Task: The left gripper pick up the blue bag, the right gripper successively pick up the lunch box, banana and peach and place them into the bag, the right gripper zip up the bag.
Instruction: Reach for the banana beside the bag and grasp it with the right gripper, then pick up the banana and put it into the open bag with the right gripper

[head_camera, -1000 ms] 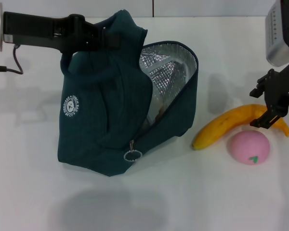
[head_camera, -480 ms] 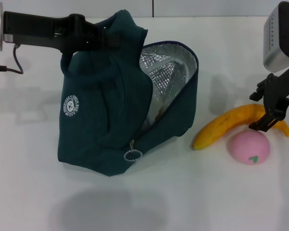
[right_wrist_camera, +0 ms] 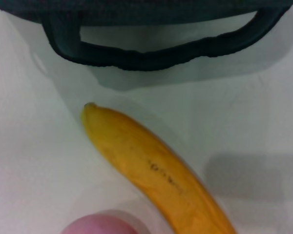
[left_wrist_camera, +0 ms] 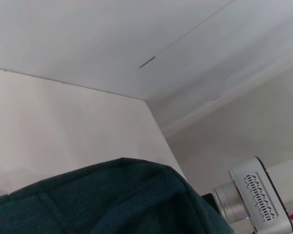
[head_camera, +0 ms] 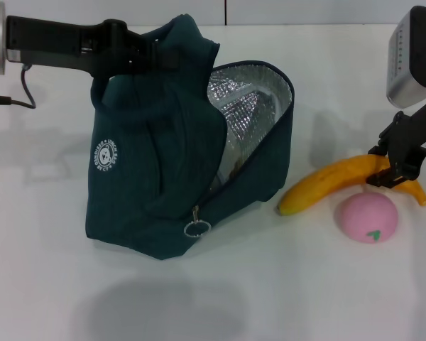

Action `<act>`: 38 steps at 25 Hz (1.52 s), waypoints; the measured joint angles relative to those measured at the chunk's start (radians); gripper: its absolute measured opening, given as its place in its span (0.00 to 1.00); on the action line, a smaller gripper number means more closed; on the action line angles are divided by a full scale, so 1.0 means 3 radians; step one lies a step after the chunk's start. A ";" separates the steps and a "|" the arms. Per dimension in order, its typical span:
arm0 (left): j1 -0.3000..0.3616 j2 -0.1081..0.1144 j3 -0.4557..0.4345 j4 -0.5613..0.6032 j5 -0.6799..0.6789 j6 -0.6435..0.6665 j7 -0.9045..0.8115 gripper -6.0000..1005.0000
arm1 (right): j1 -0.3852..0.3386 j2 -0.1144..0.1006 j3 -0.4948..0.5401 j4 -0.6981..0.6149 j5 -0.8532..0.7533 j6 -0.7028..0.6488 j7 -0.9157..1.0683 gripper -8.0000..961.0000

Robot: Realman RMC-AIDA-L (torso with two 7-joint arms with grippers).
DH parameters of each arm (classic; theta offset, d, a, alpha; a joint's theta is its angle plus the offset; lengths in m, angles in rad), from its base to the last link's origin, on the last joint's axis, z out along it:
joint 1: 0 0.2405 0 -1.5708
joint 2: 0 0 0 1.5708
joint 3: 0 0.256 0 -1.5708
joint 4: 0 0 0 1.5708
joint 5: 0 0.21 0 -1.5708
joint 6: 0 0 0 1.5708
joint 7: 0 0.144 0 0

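The banana (head_camera: 341, 183) lay on the counter (head_camera: 220, 298) right of the blue bag (head_camera: 163, 170), long axis left-right. The right pincer (head_camera: 385, 172) straddled its right end; whether clenched, I cannot tell. The left pincer (head_camera: 138, 57) clenched the bag's top.

One blue bag (head_camera: 170, 163) stands on the one white table (head_camera: 270, 284), and it carries one white round logo (head_camera: 106, 158) and one metal ring zip pull (head_camera: 194, 229). One banana (head_camera: 334, 182) and one peach (head_camera: 369, 217) make two pieces of fruit in all. Two robot arms are in view, each ending in one black hand: one left hand (head_camera: 145, 57) at the bag's top and one right hand (head_camera: 392, 174) at the banana. The lunch box cannot be counted here, as nothing clear of it shows inside the bag.
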 joint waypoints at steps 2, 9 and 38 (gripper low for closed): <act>0.0000 0.0000 0.0001 0.0000 -0.0001 0.0000 0.0000 0.04 | 0.0000 0.0000 0.0000 0.0001 0.0000 0.0015 0.0014 0.67; 0.0000 0.0000 -0.0001 0.0000 -0.0003 0.0004 0.0000 0.04 | -0.0006 0.0000 0.0000 -0.0046 0.0000 -0.0012 0.0038 0.48; 0.0005 0.0009 0.0004 -0.0001 -0.0003 0.0020 0.0005 0.04 | -0.0163 -0.0334 0.0829 -0.1437 -0.0145 -0.0510 0.0393 0.47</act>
